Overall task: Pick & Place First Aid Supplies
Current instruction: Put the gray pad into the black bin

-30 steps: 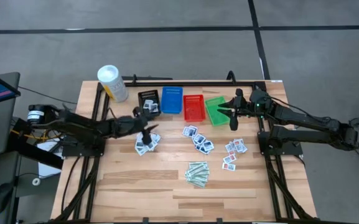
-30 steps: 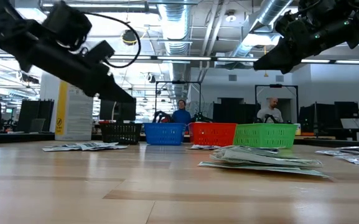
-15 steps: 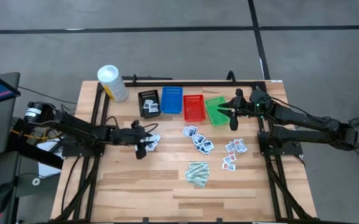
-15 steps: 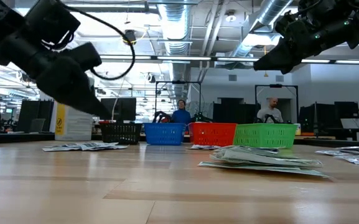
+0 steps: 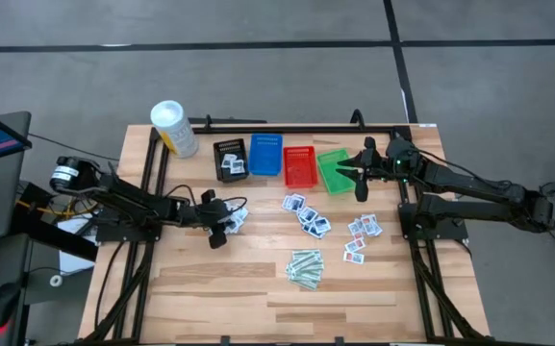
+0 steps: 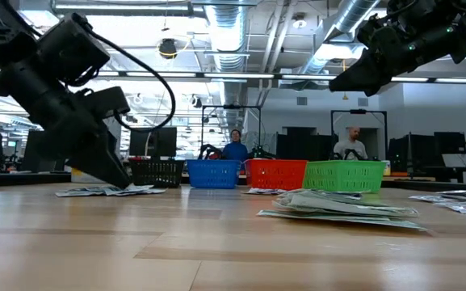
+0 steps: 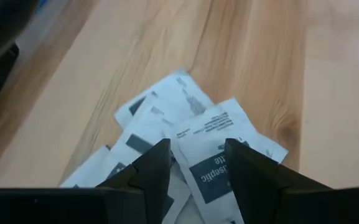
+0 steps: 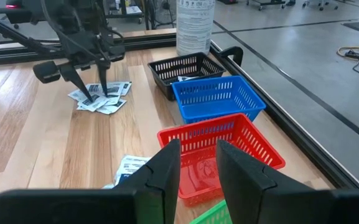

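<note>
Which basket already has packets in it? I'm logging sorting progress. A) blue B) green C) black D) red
C: in the high view, white packets lie inside the black basket, while the blue basket, red basket and green basket show only bare mesh.

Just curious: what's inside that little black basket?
The black basket holds a few white packets with dark print. Whether more lie beneath them cannot be seen; from table height its mesh wall hides the contents.

Four small mesh baskets, black (image 5: 229, 158), blue (image 5: 265, 154), red (image 5: 299, 166) and green (image 5: 335, 170), line the wooden counter (image 5: 258, 279). A tall white cylindrical tub (image 5: 173, 128) stands beside the black one.
</note>
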